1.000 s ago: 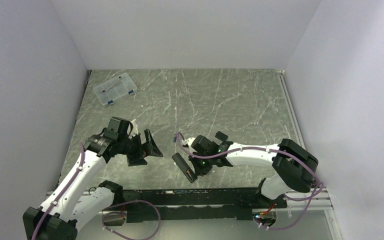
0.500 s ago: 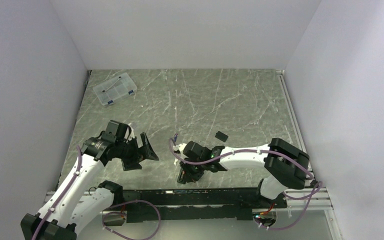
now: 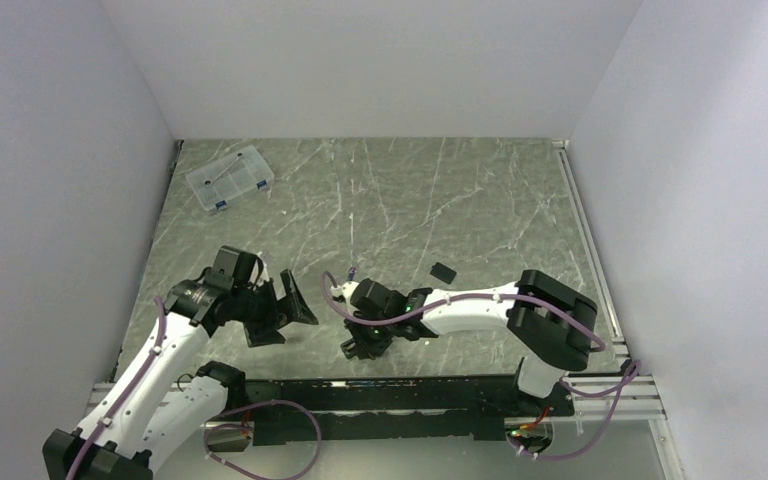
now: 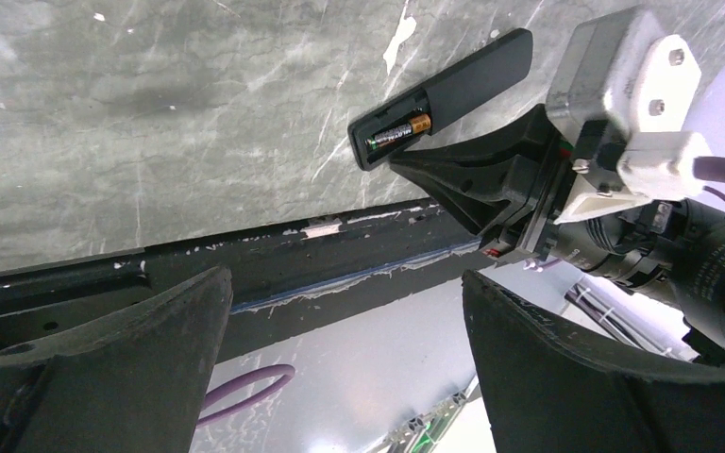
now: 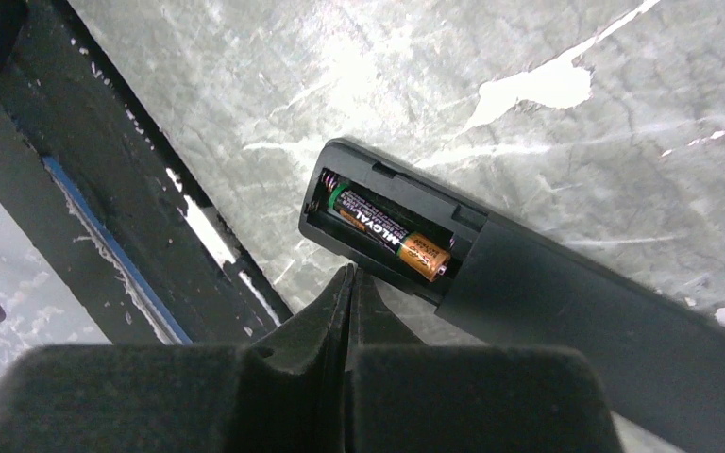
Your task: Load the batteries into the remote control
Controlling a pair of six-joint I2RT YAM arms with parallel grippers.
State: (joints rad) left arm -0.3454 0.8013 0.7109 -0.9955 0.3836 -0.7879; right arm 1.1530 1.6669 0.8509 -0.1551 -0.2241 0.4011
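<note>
Down near the table's (image 3: 480, 200) front edge, the remote control (image 5: 566, 321) lies flat on the grey marbled top, its open battery compartment just beside the black rail (image 5: 104, 179) that runs along that edge. One battery (image 5: 392, 241), dark with a copper-gold end, sits in the compartment.

The right gripper (image 5: 349, 283) is shut tight with nothing between its fingers. Its tips point at the remote's long side by the compartment, hemmed between remote and rail; I cannot tell whether they touch it.

The left gripper (image 4: 345, 321) stands spread wide and holds nothing, off to the remote's left with bare table between.

A small black piece (image 3: 443, 271) lies behind the right arm, and a clear compartment box (image 3: 229, 178) sits at the far left corner — both well apart from the remote, with a broad stretch of marble between.
</note>
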